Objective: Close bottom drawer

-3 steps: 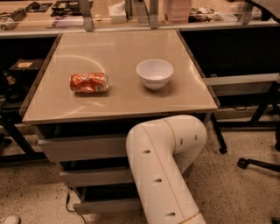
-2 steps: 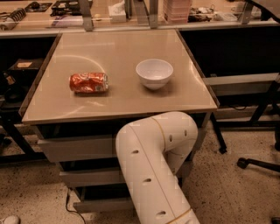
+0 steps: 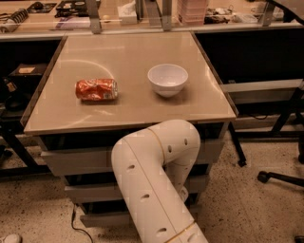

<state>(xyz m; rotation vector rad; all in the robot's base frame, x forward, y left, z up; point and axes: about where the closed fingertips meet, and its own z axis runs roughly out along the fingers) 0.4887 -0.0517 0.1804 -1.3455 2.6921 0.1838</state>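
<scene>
Three grey drawer fronts stack under the tan table (image 3: 128, 111). The bottom drawer (image 3: 107, 219) is the lowest, a plain flat front just above the floor, and its right part is covered by my arm. My white arm (image 3: 152, 185) rises from the bottom edge, bends at the elbow below the table edge and drops down in front of the drawers. My gripper is hidden behind the arm, low in front of the middle and bottom drawers.
A crushed red can (image 3: 96, 89) and a white bowl (image 3: 167, 79) lie on the table. A black cable (image 3: 76, 223) runs on the speckled floor at the left. A chair base (image 3: 280, 178) stands at the right, and a cluttered bench (image 3: 142, 14) behind.
My arm's elbow and upper link have swung to the left across the drawer fronts. The can and bowl have not visibly moved; the bottom drawer has gone in a little.
</scene>
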